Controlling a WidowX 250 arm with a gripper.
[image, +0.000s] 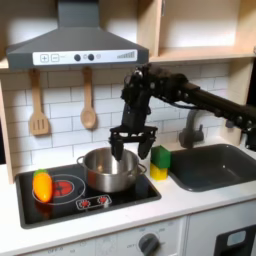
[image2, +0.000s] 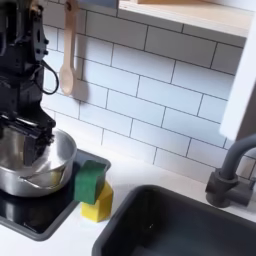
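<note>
Pot (image: 110, 168) sits on the stove (image: 70, 203), at the right burner in the first exterior view, with the gripper (image: 127, 147) hovering just above its back rim, fingers spread and holding nothing. Green-and-yellow block (image: 159, 162) stands just right of the pot on the counter (image2: 125, 172), between stove and sink (image: 215, 165) in both exterior views. An orange item (image: 42, 185) lies on the left burner; two wooden utensils (image: 88, 102) hang on the tiled wall.

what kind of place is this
Most likely a toy play kitchen: a small stove top with a metal pot under the gripper, a range hood, a sink with faucet, and white tile backsplash.
</note>
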